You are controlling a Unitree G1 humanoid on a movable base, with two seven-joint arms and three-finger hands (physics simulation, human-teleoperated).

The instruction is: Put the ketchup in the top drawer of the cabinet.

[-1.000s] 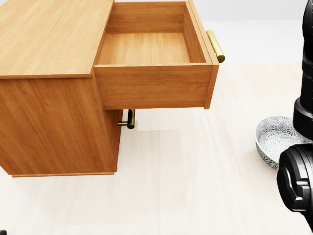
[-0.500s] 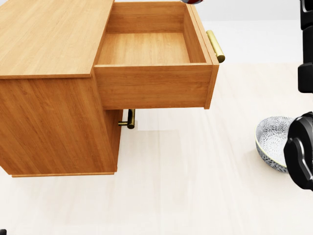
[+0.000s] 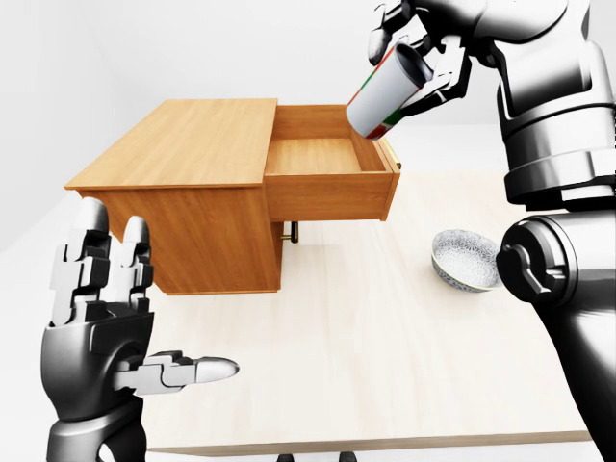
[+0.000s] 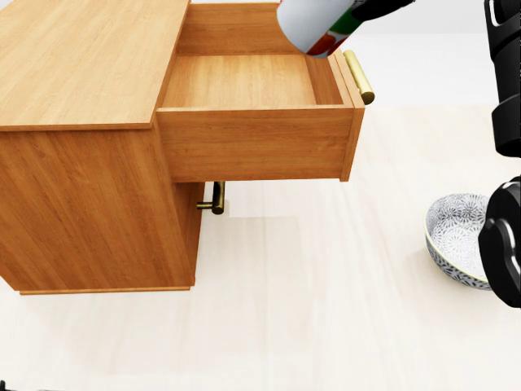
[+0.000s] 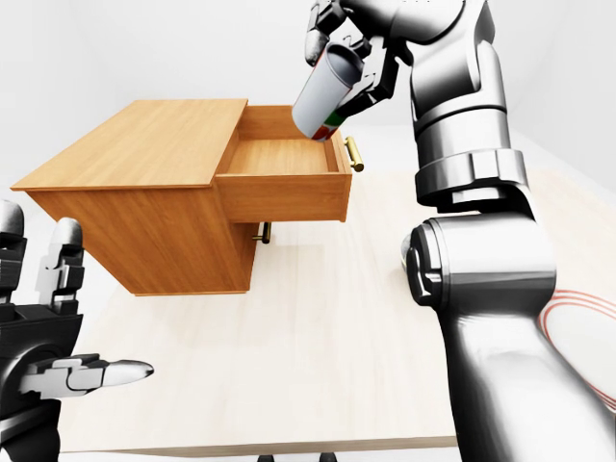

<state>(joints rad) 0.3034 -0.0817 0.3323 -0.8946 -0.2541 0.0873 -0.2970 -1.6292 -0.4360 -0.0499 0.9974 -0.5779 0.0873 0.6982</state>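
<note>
The ketchup [image 3: 382, 94], a white bottle with red and green label, is tilted in my right hand [image 3: 416, 48], whose fingers close round it. It hangs above the right end of the open top drawer [image 3: 327, 159] of the wooden cabinet [image 3: 192, 144]. The head view shows the bottle [image 4: 313, 24] over the drawer's far right corner and the drawer's bare floor [image 4: 240, 81]. My left hand [image 3: 106, 318] is open and empty, low at the left of the left-eye view, apart from the cabinet.
A patterned bowl [image 3: 466, 258] sits on the pale table [image 3: 385, 346] to the right of the cabinet. The drawer has a brass handle [image 4: 358, 76]; a lower brass handle [image 4: 216, 198] shows beneath it. A red-rimmed plate [image 5: 587, 332] lies at the right.
My right arm has risen and swung left, bringing the ketchup into the head view above the drawer's right end. The cabinet, drawer and bowl have not moved.
</note>
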